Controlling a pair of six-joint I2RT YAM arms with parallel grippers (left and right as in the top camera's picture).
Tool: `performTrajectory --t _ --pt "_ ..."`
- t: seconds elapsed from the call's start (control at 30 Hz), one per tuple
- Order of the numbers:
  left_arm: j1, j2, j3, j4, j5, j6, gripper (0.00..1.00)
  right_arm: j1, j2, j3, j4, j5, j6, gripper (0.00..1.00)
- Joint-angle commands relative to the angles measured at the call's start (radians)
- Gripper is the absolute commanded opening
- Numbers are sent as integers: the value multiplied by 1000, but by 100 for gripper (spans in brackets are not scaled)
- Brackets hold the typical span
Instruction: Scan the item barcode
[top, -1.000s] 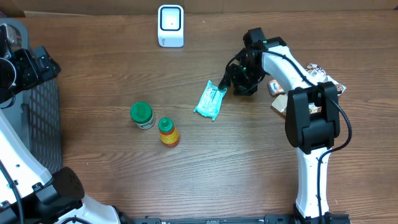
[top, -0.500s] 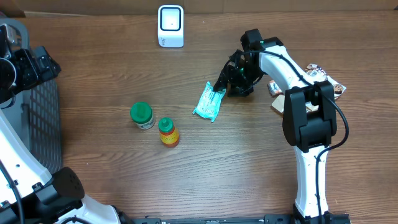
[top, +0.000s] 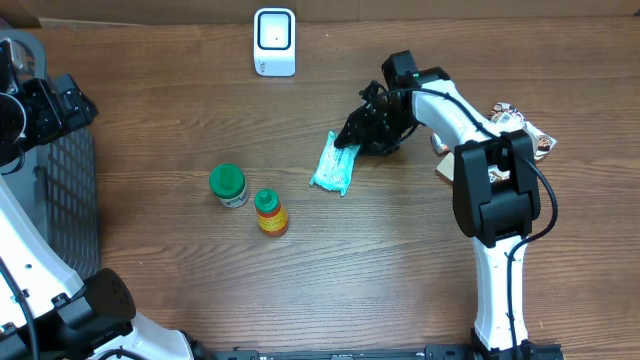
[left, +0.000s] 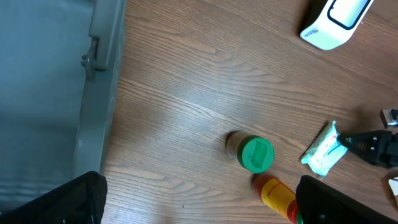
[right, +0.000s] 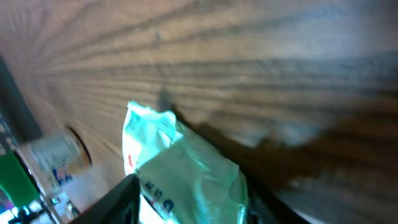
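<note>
Overhead, worktop (top: 180, 110): teal packet (top: 336, 164) lies near the middle, well apart from the white barcode scanner (top: 274, 41); green-capped jar (top: 228, 184) and orange bottle (top: 270, 212) stand nearby.
Overhead, right gripper (top: 350, 140): tips at the packet's upper end.
Left wrist, left gripper (left: 202, 202): jaws spread wide, nothing between; scanner's lettering too small to read.
Right wrist, right jaws: flank the packet's end; cannot tell whether they pinch it; packet print blurred.

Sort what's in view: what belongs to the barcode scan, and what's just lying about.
Job: packet, with the right tool at its corner; scanner.

Lying about: green-lid jar; orange bottle; snack packs by the right arm; bin at the left.
</note>
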Motion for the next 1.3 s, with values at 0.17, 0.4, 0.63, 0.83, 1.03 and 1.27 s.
performTrajectory --t 0.17,0.4,0.63,0.83,1.03,1.27 --pt "-1 6 -5 0 2 19 99 33 21 -87 66 103 72 4" --pt "-1 6 -5 0 2 19 100 15 -42 -22 -13 104 55 4" --pt "-1 6 -5 0 2 19 100 25 -204 81 -113 260 38 4" --pt "-1 6 -5 0 2 19 99 123 -296 110 -212 653 46 4" --pt "-1 6 -5 0 2 19 100 302 -277 90 -288 1073 159 4" --pt "-1 6 -5 0 2 19 100 484 -232 27 -286 1288 337 4"
